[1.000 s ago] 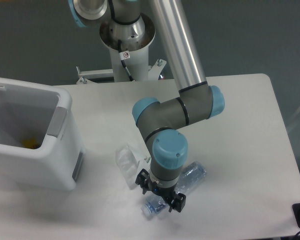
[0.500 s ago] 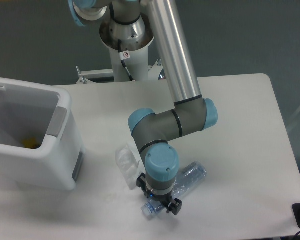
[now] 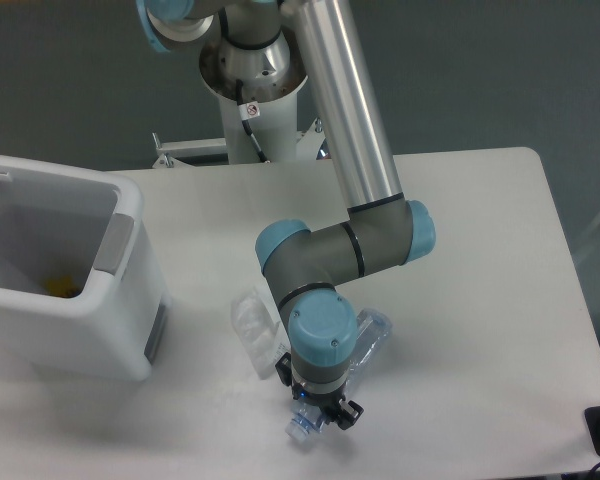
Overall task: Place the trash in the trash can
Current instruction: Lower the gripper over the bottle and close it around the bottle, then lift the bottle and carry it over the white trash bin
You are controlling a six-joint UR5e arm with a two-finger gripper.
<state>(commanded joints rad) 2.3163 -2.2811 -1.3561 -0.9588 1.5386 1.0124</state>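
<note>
The crushed clear bottle [image 3: 371, 331] lies on the white table near the front edge, its pale cap end [image 3: 300, 431] pointing toward the front. My gripper [image 3: 318, 411] points straight down over the bottle's neck end, shut on it, and the wrist hides the bottle's middle. The crumpled clear-white wrapper [image 3: 251, 324] lies on the table just left of my wrist, apart from the fingers. At the left edge stands the trash can [image 3: 132, 300], a boxy white bin with a grey rim panel and its top open.
Something small and yellow [image 3: 60, 288] lies at the bottom of the bin. The arm's base mount [image 3: 252, 90] stands behind the table's far edge. The table's front edge runs just below the bottle.
The gripper's fingers have drawn in around the bottle. The bottle's far end has swung left and closer to the wrist. The wrist moved down.
</note>
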